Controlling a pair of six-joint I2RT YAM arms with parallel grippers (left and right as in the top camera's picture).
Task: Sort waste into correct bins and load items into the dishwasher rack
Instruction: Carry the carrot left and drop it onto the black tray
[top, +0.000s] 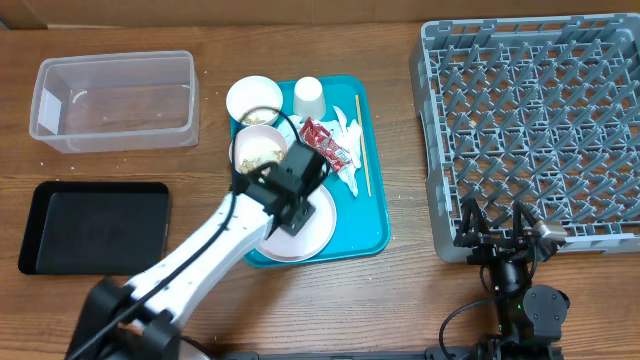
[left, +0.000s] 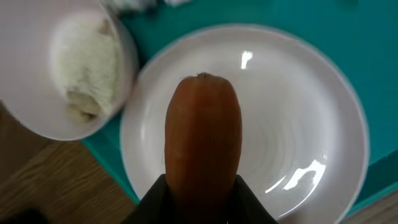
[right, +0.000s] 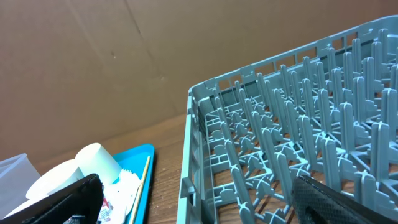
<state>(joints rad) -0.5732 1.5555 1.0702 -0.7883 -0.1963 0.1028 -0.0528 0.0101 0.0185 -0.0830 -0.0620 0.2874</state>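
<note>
Centre: teal tray (top: 376, 130) bearing two white bowls (top: 254, 98), crumbs in the nearer one, a cup (top: 308, 95), red wrapper (top: 322, 140), napkins (top: 347, 170) and a plate (top: 322, 228). Over the plate, left gripper (top: 293, 198). Left: clear tub (top: 42, 110), black tray (top: 95, 228). Right: grey rack (top: 530, 110), right gripper (top: 497, 218) spread wide at its near edge.

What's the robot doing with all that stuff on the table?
The robot is tidying up. Its left claw grips the orange carrot just over the big round pale plate on the flat teal tray. The carrot is not yet in the clear plastic tub or the black rectangular tray. The right claw sits open by the near edge of the grey plastic dishwasher rack, which has no dishes in it yet.
</note>
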